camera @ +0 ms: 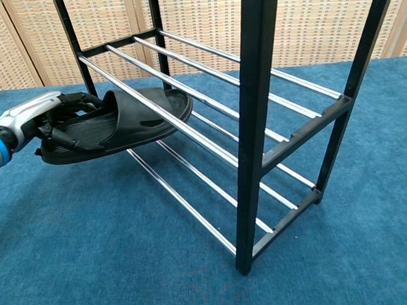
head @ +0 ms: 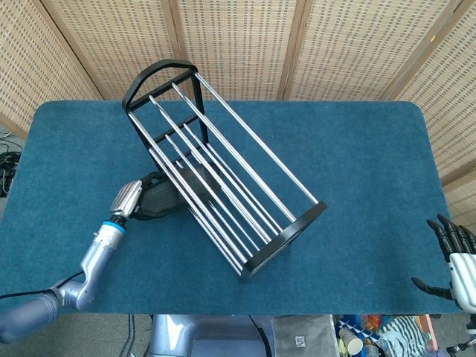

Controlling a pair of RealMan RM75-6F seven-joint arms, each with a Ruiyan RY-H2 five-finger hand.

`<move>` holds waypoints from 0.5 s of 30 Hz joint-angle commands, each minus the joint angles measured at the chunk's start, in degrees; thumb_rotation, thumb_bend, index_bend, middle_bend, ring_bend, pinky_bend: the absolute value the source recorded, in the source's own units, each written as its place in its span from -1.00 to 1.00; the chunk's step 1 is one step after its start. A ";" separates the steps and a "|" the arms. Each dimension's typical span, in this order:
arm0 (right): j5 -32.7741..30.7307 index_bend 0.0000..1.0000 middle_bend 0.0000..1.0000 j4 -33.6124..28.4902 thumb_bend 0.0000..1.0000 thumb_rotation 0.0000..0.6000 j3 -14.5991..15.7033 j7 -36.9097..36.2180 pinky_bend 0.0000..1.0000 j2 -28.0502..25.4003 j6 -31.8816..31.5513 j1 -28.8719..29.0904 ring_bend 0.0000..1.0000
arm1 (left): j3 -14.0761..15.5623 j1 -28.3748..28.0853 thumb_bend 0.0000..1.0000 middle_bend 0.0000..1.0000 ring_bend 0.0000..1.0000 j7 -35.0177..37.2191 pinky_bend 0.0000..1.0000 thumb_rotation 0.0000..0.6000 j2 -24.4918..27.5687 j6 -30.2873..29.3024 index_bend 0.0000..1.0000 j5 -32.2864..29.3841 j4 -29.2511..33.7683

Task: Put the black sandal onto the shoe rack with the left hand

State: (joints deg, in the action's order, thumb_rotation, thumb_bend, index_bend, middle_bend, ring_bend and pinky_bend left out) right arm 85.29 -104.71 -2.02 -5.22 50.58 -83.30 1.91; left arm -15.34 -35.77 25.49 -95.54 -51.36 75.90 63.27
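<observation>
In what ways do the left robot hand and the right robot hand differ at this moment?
The left robot hand grips the heel of the black sandal; the right robot hand holds nothing, its fingers spread. The left one reaches over the table to the shoe rack; the right one hangs off the table's edge, away from the rack.

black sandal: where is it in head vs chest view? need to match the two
Head view: black sandal left of centre, toe under the shoe rack rails, heel held by the left hand.
Chest view: sandal upper left, toe between the rails, left hand on its heel.
Shared landmark: the rack's chrome rails.
</observation>
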 commanded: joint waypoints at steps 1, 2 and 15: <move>-0.39 -1.00 -1.00 0.07 -1.00 1.00 -0.15 -0.21 -1.00 -0.08 0.08 0.02 -1.00 | -0.85 -2.17 -0.49 -0.11 -0.18 0.45 0.13 1.00 -1.96 1.52 -0.27 -0.76 -2.95; -0.52 -1.00 -1.00 0.10 -1.00 1.00 -0.20 -0.27 -1.00 -0.08 0.14 0.04 -1.00 | -0.96 -2.58 -0.49 -0.11 -0.18 0.58 0.13 1.00 -2.38 1.64 -0.27 -0.87 -3.58; -1.30 -1.00 -1.00 0.24 -1.00 1.00 -0.35 -0.13 -1.00 -0.03 0.78 0.24 -1.00 | -2.50 -5.51 -0.49 -0.32 -0.36 0.06 0.03 1.00 -5.33 4.02 -0.28 -4.50 -6.45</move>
State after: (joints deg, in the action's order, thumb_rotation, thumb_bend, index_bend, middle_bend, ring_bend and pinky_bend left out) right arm 83.99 -104.46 -2.36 -5.36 50.55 -82.52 2.15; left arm -17.86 -41.22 25.53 -100.82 -47.39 71.45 56.81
